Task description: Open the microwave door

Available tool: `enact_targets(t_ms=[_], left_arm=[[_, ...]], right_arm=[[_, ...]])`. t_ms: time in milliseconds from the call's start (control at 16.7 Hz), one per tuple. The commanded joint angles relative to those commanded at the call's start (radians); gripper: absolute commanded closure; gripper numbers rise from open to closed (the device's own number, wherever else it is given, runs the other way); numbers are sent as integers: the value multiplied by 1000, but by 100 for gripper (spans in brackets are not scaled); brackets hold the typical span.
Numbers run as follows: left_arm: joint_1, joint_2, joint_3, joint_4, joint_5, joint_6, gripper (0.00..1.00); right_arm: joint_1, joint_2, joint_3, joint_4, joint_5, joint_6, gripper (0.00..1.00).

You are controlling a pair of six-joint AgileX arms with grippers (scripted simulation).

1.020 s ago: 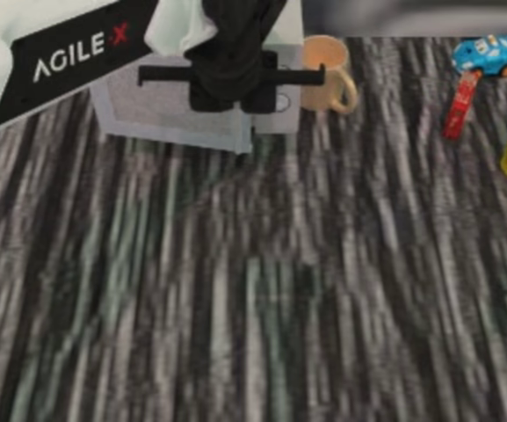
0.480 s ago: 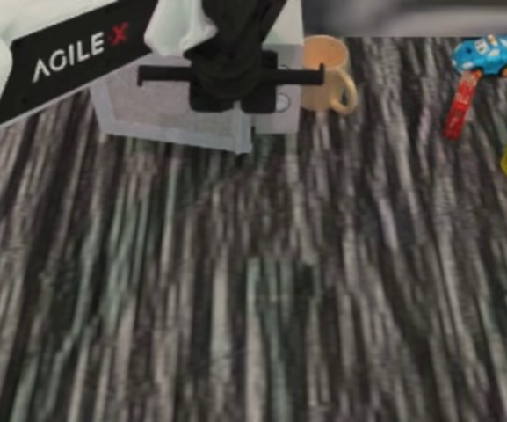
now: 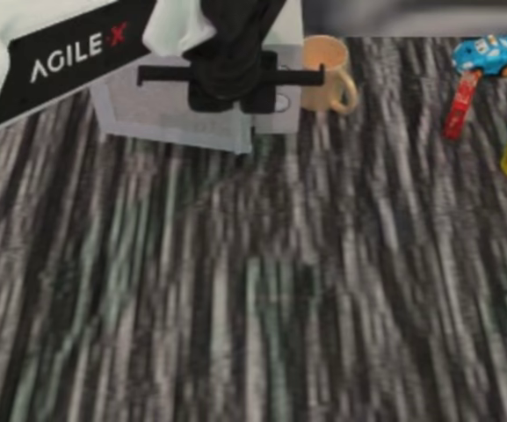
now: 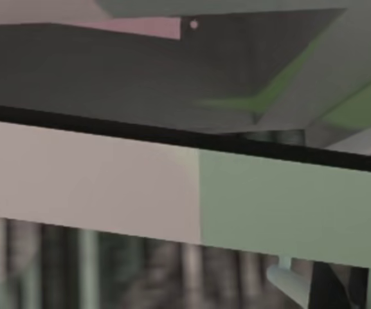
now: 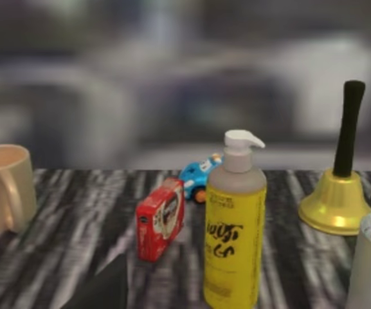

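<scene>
1. Striped dark table [image 3: 262,299], top view: microwave [image 3: 284,44] far left; left gripper [image 3: 233,92] over its door [image 3: 170,110], beside mug [image 3: 325,70]. Finger state: cannot tell.
2. Left wrist: door edge close; swing along the hinge arc, I judge.
3. Right wrist: bottle [image 5: 235,222], bell [image 5: 338,193]; right arm unseen.

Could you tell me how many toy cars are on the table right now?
1: the blue toy car sits at the table's far right edge, just behind the red box. Others may lie out of view.

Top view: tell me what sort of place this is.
Probably a rendered tabletop test scene, not a real kitchen: a toy-like microwave stands on a streaky grey table beside a tan mug, with an unrelated toy car and yellow pump bottle.
</scene>
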Motion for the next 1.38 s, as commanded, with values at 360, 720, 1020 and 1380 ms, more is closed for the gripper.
enact_targets(t_ms=[360,720,1020,1380], left_arm=[[14,-69,-120,49,36,84,100],[17,-89,-134,64,43,98,100],[17,-89,-134,64,43,98,100],[17,-89,-134,64,43,98,100]], right_arm=[[0,0,0,0,0,0,0],[0,0,0,0,0,0,0],[0,0,0,0,0,0,0],[0,0,0,0,0,0,0]])
